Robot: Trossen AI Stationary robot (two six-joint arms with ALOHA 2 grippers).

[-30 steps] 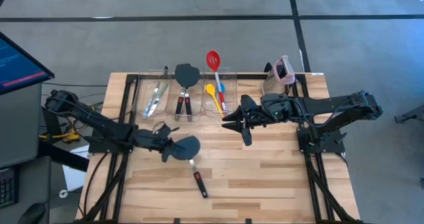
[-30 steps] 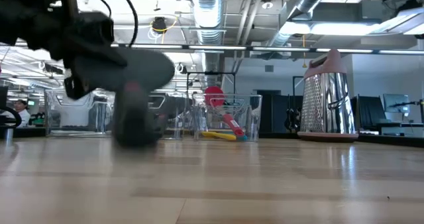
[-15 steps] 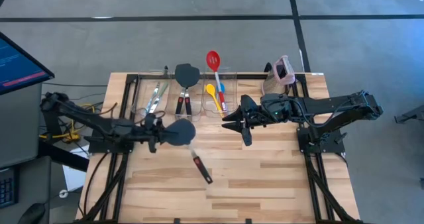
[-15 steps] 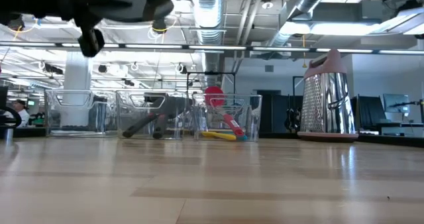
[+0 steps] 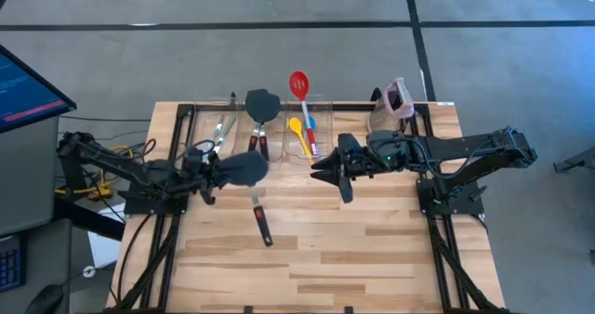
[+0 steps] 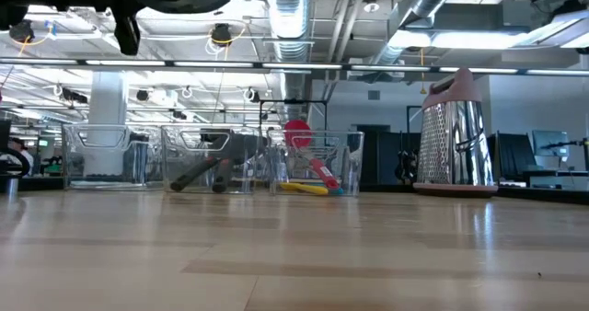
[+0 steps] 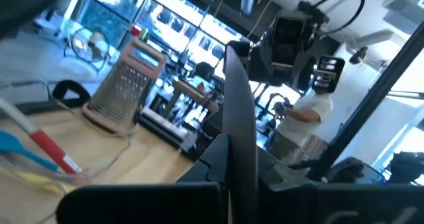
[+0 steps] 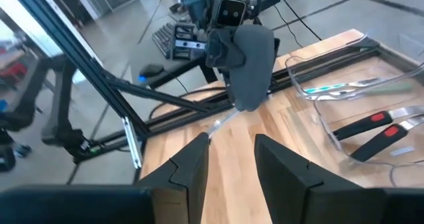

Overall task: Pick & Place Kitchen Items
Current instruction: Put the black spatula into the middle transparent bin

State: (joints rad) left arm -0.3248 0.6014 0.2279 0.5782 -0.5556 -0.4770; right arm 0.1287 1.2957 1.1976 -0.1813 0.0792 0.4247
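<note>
The left tool [image 5: 216,169] is pinched on a dark spatula [image 5: 244,168], lifted clear of the tabletop [image 5: 372,249], handle hanging down. Just beyond, the middle bin [image 5: 261,142] holds two spatulas; this third remains unplaced. The right tool [image 5: 327,170] waits, fingers spread, empty.

A dark grey spatula with a black-and-red handle [image 5: 251,179] hangs over the pale, striped wooden tabletop [image 5: 372,249]. In the far clear plastic bins [image 5: 321,102] lie a red slotted spoon [image 5: 299,84], yellow spoon [image 5: 296,128], blue spoon [image 5: 310,123] and silvery-green thin tools [image 5: 218,137].
</note>
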